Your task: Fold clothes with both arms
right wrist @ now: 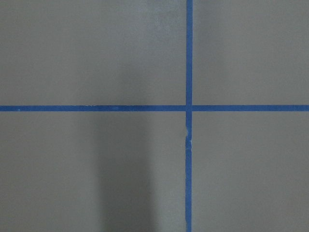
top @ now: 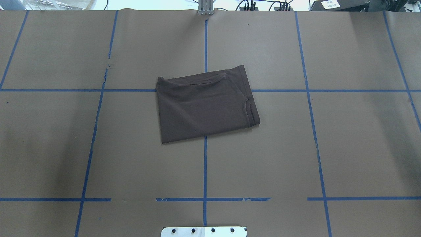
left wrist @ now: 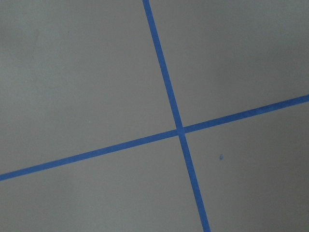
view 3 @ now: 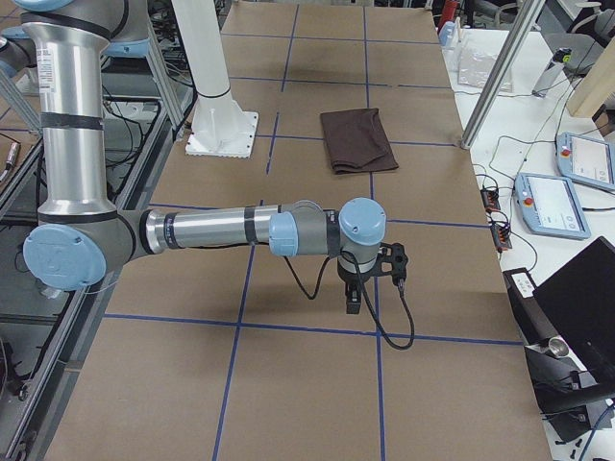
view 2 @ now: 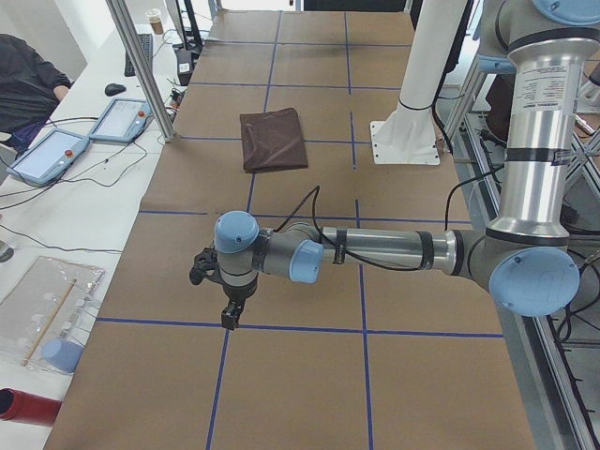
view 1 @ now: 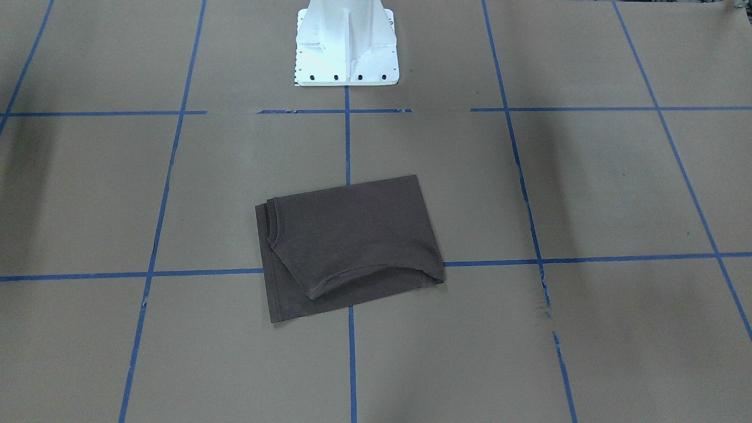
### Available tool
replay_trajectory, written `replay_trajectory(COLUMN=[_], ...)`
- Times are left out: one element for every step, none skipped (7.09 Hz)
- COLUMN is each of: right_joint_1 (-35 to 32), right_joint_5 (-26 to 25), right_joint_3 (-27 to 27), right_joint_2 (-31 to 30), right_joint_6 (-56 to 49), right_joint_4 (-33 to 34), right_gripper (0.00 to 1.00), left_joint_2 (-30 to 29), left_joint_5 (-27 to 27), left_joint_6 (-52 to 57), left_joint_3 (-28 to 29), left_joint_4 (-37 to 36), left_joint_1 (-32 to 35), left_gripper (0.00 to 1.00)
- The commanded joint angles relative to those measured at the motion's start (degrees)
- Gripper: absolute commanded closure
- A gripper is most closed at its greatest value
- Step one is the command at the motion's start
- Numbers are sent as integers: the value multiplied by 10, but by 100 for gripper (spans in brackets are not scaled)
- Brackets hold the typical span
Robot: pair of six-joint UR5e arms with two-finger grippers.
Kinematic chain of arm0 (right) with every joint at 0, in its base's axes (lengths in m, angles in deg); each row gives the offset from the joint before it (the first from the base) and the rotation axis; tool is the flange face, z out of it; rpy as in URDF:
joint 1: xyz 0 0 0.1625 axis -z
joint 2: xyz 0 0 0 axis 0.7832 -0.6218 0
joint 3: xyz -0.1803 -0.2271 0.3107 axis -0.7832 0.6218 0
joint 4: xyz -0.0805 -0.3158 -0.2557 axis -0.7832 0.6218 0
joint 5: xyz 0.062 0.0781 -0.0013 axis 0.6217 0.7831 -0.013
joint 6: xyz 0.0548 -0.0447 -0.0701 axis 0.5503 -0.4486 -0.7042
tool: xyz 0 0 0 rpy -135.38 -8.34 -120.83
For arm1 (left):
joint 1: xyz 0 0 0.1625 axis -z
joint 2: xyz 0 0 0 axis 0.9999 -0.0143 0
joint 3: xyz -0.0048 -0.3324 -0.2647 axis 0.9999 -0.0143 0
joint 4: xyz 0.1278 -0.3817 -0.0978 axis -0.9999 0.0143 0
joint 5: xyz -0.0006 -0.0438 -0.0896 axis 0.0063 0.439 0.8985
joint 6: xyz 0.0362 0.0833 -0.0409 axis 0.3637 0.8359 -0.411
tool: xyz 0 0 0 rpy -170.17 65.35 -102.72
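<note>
The dark brown-grey folded T-shirt (top: 205,105) lies flat at the centre of the brown paper-covered table (top: 345,148). The black two-finger left gripper (view 2: 229,319) and the black two-finger right gripper (view 3: 353,303) hang over opposite table ends, well apart from the shirt. Whether either pair of jaws is wide or narrow cannot be told.

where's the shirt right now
In the overhead view the shirt lies folded mid-table, straddling the centre tape line, straight ahead of the white base.
</note>
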Motion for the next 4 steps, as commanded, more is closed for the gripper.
replay_trajectory(right_joint_1=[0,-1,-1,-3], right_joint_5=[0,0,0,1], right_joint_3=[36,39,38,31], right_joint_2=[-4,-8,-8,-8], right_joint_6=[-11,-24,-24,-21], right_joint_4=[0,0,0,0], right_gripper=[0,0,0,0], left_joint_2=[5,22,24,31], left_joint_5=[6,6,19,28], left_joint_6=[1,-2,-5,-5], left_joint_3=[-6,-15,-15,-15], left_joint_4=[-4,-4,-4,-14], left_joint_1=[0,0,1,2], left_gripper=[0,0,0,0])
